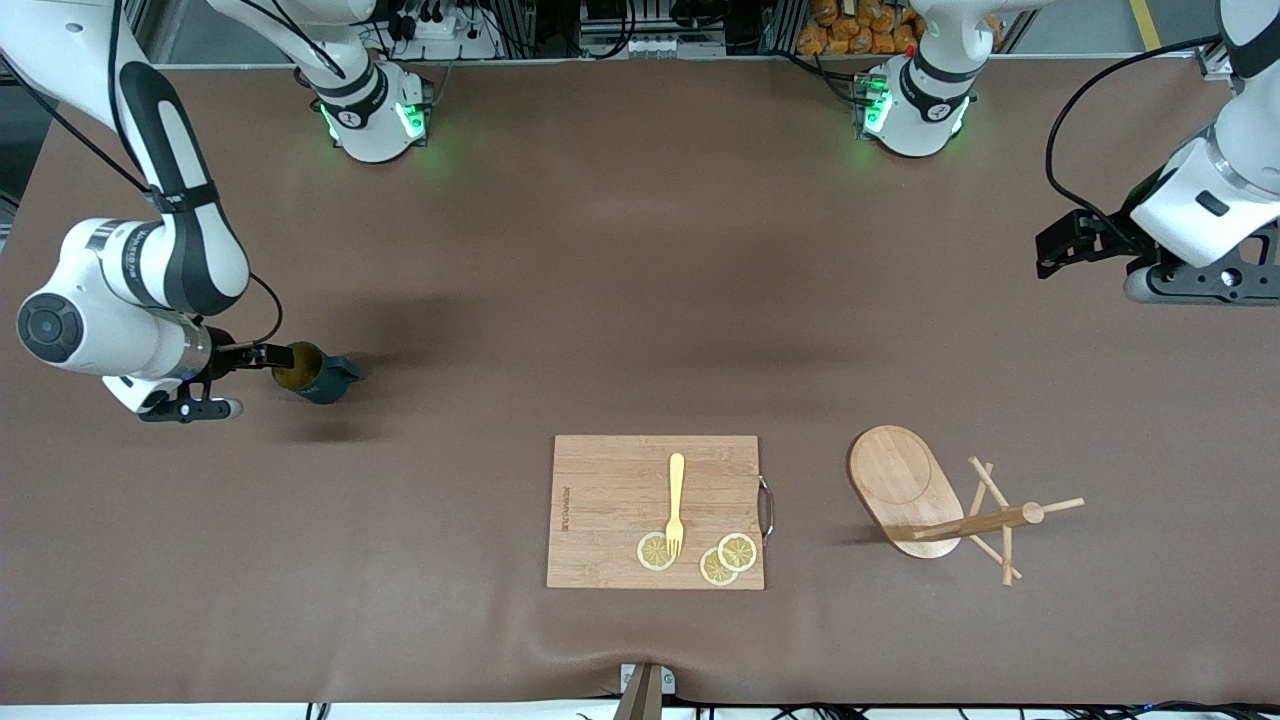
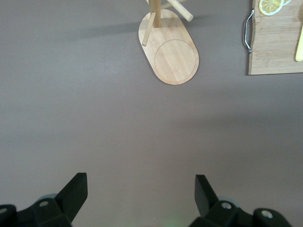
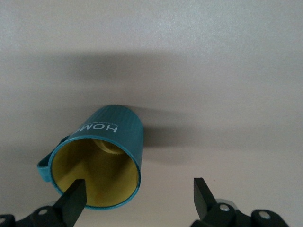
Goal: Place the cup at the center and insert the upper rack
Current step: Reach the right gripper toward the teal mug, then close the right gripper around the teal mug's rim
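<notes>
Clock directions are read in the front view, with 12 o'clock toward the bases of the arms.

The cup [image 1: 325, 378] [image 3: 111, 137] lies on its side on the surface [image 1: 600, 300], at the right arm's end. From the board [image 1: 610, 500] [image 2: 274, 52] it is at about 10 o'clock and well apart. Its mouth points to 9 o'clock, toward the right hand [image 1: 250, 380] [image 3: 138, 185], and the yellowish inside shows in the right wrist view. The handle is on the side of the cup at 3 o'clock.

The right hand is low, just at the mouth of the cup. Its fingers stand wide apart and do not grip anything. One fingertip [image 3: 75, 194] is in front of the open mouth at the rim. The other fingertip is clear of the cup, over bare surface.

The rack [image 1: 905, 475] [image 2: 175, 52] stands on its oval base at 3 o'clock from the board, near it but not touching. Its post rises from the end of the base nearer to the front camera, and the thin pegs [image 1: 1000, 520] stick out near its top. No cup hangs on them.

On the board lie a yellow fork [image 1: 676, 500] [image 2: 299, 47] and three lemon slices [image 1: 655, 551] [image 2: 270, 5]. The tines of the fork point to 6 o'clock and rest among the slices.

The left hand [image 1: 1090, 270] [image 2: 141, 182] waits in the air over bare surface at about 1 o'clock from the rack, well apart from it. Its fingers are spread wide and hold nothing.
</notes>
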